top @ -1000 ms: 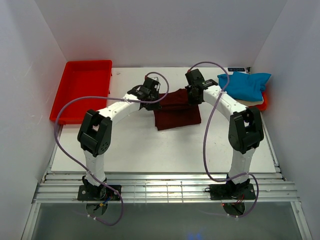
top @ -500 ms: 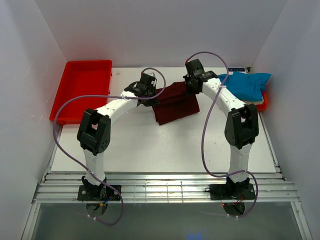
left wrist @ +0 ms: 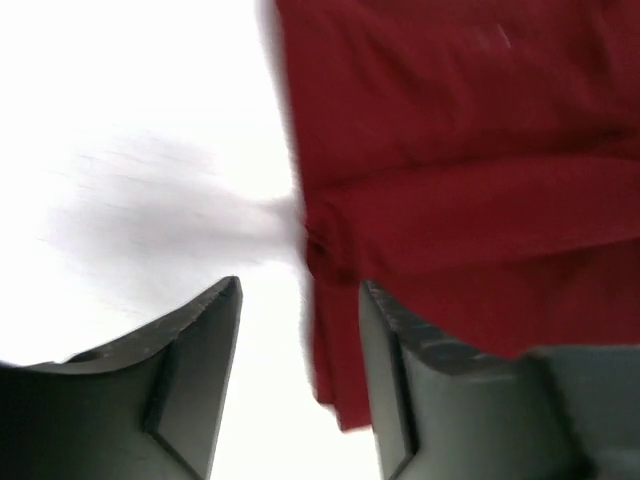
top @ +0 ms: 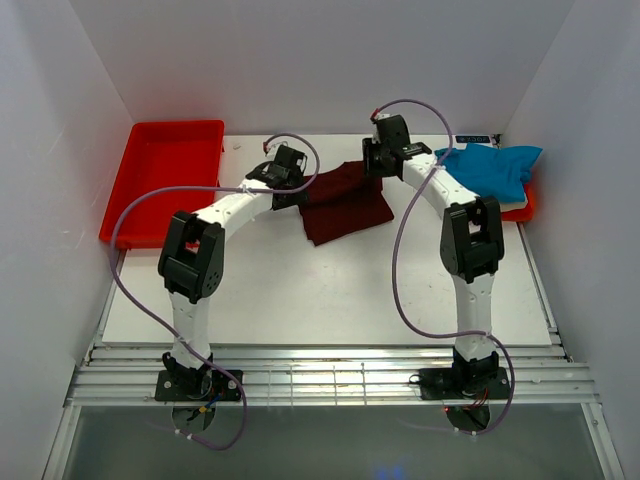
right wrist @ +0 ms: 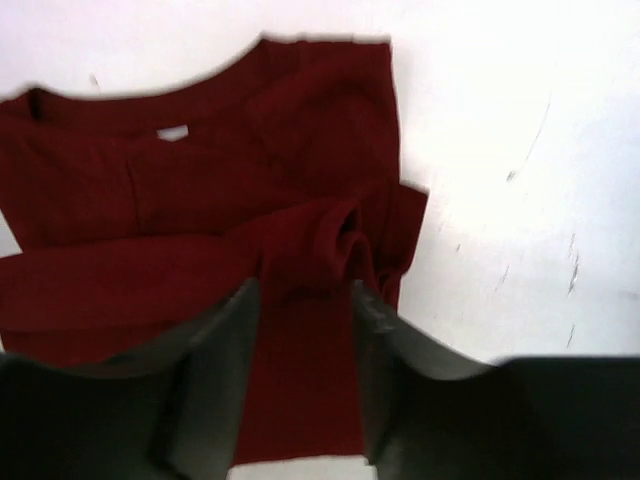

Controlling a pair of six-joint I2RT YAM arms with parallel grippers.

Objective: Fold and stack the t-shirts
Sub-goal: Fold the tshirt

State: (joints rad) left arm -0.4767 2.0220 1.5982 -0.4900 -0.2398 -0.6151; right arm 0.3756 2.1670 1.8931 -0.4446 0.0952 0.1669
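Maroon t-shirt [top: 345,203] lies folded on worktop [top: 300,290], twd 12 o'clock. Left hand [left wrist: 300,288] & right hand [right wrist: 305,290] both part open, gripping nothing, w/ bunched cloth edge betw fingers. Risk: a finger snags that bunch on lift-off, dragging fold open

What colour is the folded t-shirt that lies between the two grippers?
Dark maroon, plain with no pattern. The t-shirt shows best in the right wrist view.

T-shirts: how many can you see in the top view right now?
3. A dark maroon t-shirt lies folded at the centre; a bright blue t-shirt sits at the far right; a cream t-shirt shows only as a sliver under the blue one. Others may be hidden beneath.
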